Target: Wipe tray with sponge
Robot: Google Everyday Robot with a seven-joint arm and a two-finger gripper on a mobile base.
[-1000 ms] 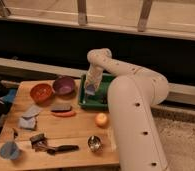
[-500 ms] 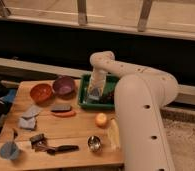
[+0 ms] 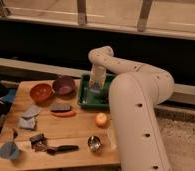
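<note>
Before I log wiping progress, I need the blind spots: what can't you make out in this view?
- Right part of the tray: hidden behind the robot arm.
- Sponge: only a pale patch beneath the gripper, which is held above the tray; contact with the tray floor is unclear.
- Tray floor: too dark to judge cleanliness.
- Table's right edge: covered by the arm.

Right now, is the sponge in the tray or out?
In: the sponge sits inside the tray, under the gripper, which is shut.

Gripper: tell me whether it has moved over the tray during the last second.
Yes. The gripper, shut on the sponge, has shifted right along the green tray, from its left edge near the purple bowl towards its middle.
</note>
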